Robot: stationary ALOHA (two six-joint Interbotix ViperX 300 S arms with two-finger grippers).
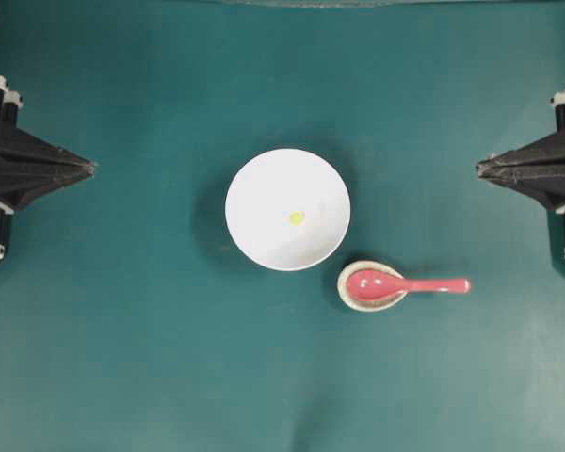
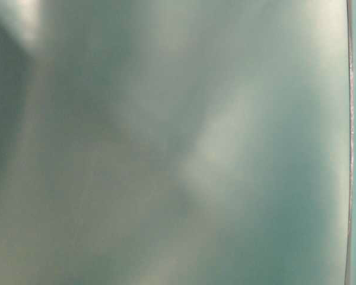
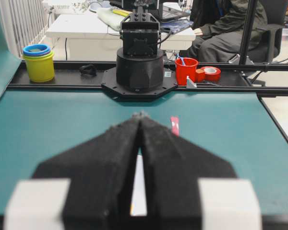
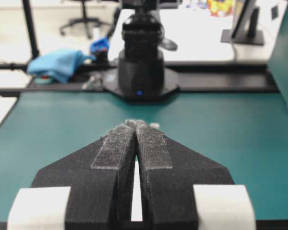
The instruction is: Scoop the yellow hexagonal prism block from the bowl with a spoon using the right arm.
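Note:
The white bowl point(image 1: 287, 209) sits mid-table with the tiny yellow hexagonal prism block point(image 1: 296, 217) inside it, right of its centre. The pink-red spoon point(image 1: 405, 283) lies with its scoop in a small beige spoon rest point(image 1: 369, 299) just right of and below the bowl, handle pointing right. My right gripper point(image 1: 478, 169) is shut at the right edge, far from the spoon, its tips point(image 4: 141, 123) touching with nothing between them. My left gripper point(image 1: 92, 168) is shut at the left edge, its tips point(image 3: 140, 115) together. A sliver of the bowl point(image 3: 139, 191) shows between the left fingers.
Teal mat covers the table. The opposite arm's base point(image 3: 139, 67) stands at the far edge in the left wrist view, with a red cup point(image 3: 186, 70) to its right and yellow and blue cups point(image 3: 39, 63) to its left. The table-level view is a blurred teal surface.

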